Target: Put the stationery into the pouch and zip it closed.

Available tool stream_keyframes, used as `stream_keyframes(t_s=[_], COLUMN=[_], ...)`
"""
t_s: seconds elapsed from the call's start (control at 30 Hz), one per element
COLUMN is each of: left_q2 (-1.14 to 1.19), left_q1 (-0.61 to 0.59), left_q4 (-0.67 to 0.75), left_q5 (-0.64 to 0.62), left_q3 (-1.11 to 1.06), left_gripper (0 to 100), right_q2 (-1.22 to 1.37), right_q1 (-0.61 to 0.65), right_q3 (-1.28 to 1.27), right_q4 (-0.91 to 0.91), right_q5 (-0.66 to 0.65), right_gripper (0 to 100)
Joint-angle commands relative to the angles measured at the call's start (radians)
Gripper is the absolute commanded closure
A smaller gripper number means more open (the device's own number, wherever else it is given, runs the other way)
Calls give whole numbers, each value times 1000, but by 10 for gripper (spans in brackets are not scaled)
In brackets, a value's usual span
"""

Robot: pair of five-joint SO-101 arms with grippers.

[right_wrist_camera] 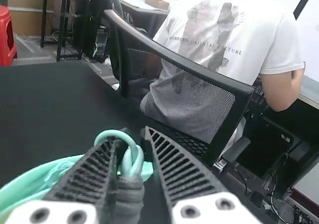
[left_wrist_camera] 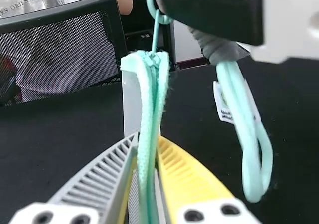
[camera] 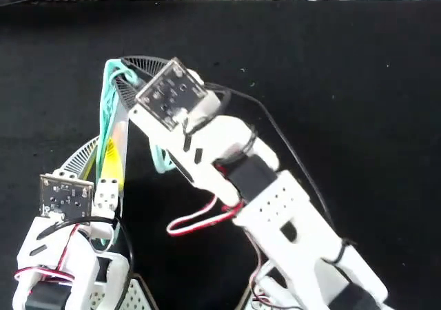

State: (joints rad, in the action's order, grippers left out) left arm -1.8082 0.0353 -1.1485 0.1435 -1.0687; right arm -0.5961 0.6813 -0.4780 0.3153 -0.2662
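Around the work, a black bench (camera: 344, 83), a mesh-backed chair (right_wrist_camera: 199, 99) beyond its far edge, and a red-and-white cable (camera: 196, 220) looping off the right arm. Crossing in the way, seen from the high view, the right arm's white body, slanting in over the far end of the pouch (camera: 118, 127) and hiding part of it. Held up on edge above the bench, that pouch, with its mint zip tape (left_wrist_camera: 149, 109) uppermost and running from the left arm away toward the right one. Near end of the tape pinched in the left end effector (left_wrist_camera: 148, 152), closed tight, with a grey-white finger on one side and a yellow finger on the other. At the pouch's far end, just above the top of the tape, the right end effector (right_wrist_camera: 130, 137), black ribbed fingers clamped on the pull cord (left_wrist_camera: 254, 154) at its grey sleeve. Below the sleeve, the cord's mint loop hanging free, close beside a small white label (left_wrist_camera: 224, 104). Cannot tell how far the zip is drawn, nor what lies inside the pouch.
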Motion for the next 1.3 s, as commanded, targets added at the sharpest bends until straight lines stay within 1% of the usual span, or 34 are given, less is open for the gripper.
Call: stream_keyframes(t_s=[0.0,0.13,0.37,0.7,0.97,1.13,1.27], left_q2=[-6,-6,-6,-6,-6,-6,-6], left_q1=[1,1,1,1,1,1,1], left_q4=[-21,-21,-21,-21,-21,-40,-40], left_q5=[6,6,6,6,6,6,6], left_q3=[4,4,4,4,4,13,13], left_gripper=[970,970,970,970,970,970,970], right_q2=[30,79,160,180,277,343,377], right_q1=[-89,-121,-181,-195,-290,-330,-331], right_q3=[131,128,134,128,136,133,134], right_q4=[-6,-6,0,0,-3,-72,-87], right_q5=[9,51,43,41,41,41,41], right_gripper=[986,986,986,986,986,985,985])
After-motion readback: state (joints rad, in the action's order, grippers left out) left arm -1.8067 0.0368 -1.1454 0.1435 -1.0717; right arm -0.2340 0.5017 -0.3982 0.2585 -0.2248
